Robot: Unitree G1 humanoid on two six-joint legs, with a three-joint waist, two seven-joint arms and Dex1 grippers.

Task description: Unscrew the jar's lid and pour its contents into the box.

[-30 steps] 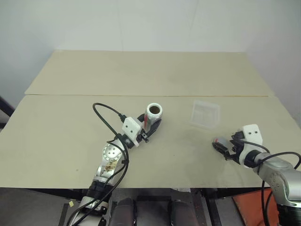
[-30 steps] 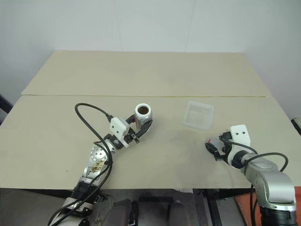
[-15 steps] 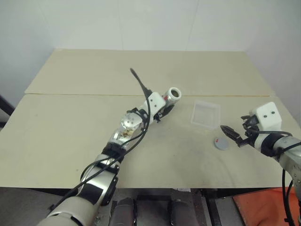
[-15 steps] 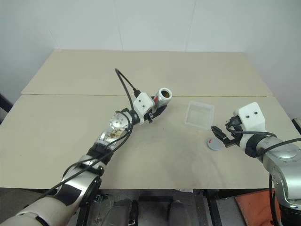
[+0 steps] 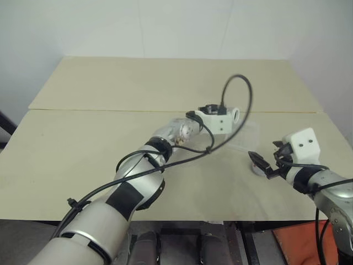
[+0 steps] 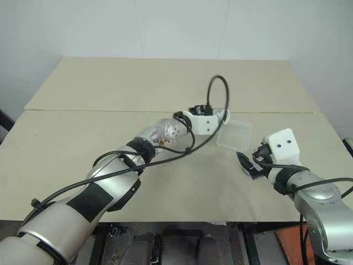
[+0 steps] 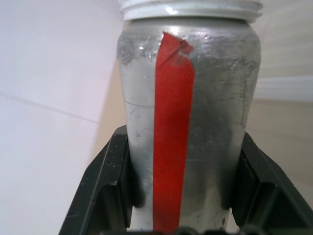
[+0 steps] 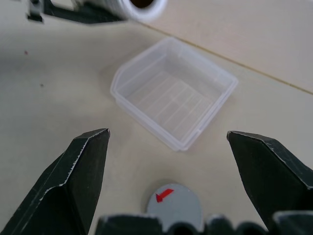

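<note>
1. The left gripper (image 7: 178, 196) clamps the jar (image 7: 188, 122) between its black fingers (image 7: 105, 191), holding it tipped on its side just beside the clear box (image 8: 173, 100), open mouth toward it.
2. The right gripper (image 8: 168, 161) hovers with fingers spread wide, empty.
3. The lid (image 8: 174, 208) lies flat on the table (image 5: 83, 149), near the box, under the right gripper.

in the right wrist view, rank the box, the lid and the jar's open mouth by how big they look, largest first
1. The box, clearly the largest.
2 and 3. The lid and the jar's mouth look about alike; both are cut off by the picture's edges, and the lid lies nearer the camera, so I would not rank them.
</note>
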